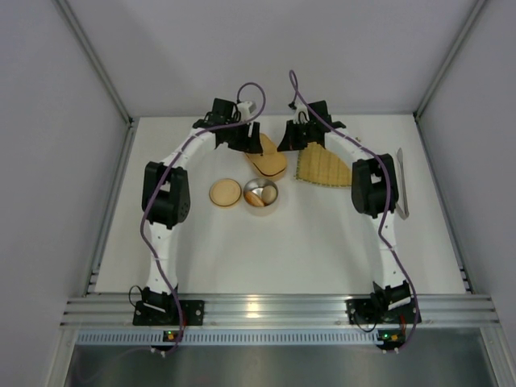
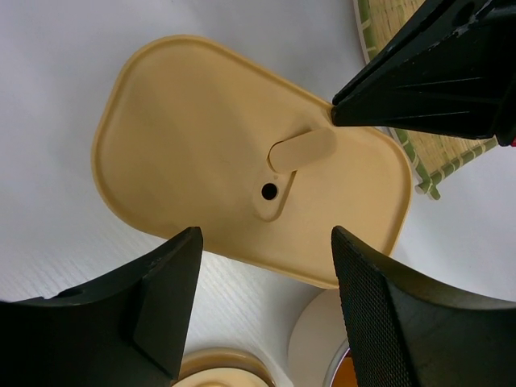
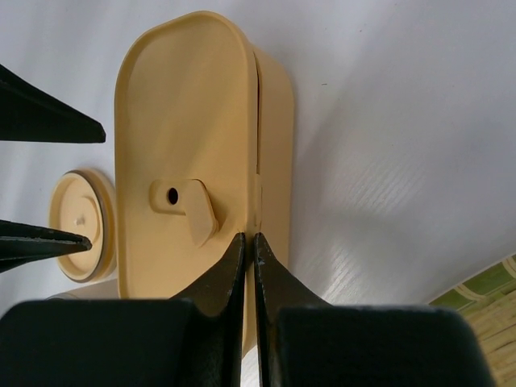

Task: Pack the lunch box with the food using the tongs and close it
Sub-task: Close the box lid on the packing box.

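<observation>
Right pincer [image 3: 249,238] is pressed together with nothing between its fingers, its tips resting against the long edge of the cream lid [image 2: 242,145] that sits on the lunch box [image 1: 268,157]. Left pincer [image 2: 266,242] hangs spread wide over the opposite side of that lid, pinching nothing. A small swivel tab [image 2: 302,149] lies beside a round hole in the lid's top. The lunch box stands at the far middle of the white desk [image 1: 322,242], just beside a yellow woven mat [image 1: 322,168] on its right. Nearer the arms, a round bowl [image 1: 262,210] holds the food [image 1: 260,196], orange and pale pieces; a round cream cap [image 1: 226,193] lies flat just to its left. The tongs [image 1: 401,181] lie along the desk's right edge, well apart from both pincers, partly hidden by the right arm.
</observation>
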You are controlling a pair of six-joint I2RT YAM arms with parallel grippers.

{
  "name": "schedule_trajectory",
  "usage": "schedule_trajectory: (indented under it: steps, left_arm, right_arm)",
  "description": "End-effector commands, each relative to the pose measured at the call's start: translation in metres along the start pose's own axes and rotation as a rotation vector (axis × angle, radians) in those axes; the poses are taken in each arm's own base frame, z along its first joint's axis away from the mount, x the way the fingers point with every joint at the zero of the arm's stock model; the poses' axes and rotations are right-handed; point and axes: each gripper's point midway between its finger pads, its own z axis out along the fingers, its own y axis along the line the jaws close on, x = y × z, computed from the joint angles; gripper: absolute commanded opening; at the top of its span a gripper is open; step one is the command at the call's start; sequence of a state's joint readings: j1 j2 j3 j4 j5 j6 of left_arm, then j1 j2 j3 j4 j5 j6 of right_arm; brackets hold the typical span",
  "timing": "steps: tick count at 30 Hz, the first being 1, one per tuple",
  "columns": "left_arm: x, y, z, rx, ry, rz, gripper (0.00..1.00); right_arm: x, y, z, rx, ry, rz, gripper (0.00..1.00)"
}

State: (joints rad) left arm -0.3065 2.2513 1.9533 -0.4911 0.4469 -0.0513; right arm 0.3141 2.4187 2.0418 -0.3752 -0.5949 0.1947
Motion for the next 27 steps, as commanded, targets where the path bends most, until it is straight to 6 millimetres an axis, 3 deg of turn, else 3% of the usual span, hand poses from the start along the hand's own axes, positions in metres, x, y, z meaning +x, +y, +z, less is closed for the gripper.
schedule_trajectory:
  steps: [1, 11, 27]
  left_arm:
    - [-0.016, -0.01, -0.001, 0.021, -0.037, 0.05, 0.7]
    - [-0.012, -0.017, 0.012, 0.032, -0.036, 0.13, 0.71]
    - [0.012, 0.002, 0.035, -0.017, 0.027, 0.201, 0.7]
  right_arm:
    - [0.022, -0.006, 0.0, 0.055, 0.061, -0.018, 0.0]
    - [0.032, -0.009, 0.007, 0.065, 0.081, -0.01, 0.0]
    - [0.05, -0.012, 0.014, 0.085, 0.121, 0.012, 0.0]
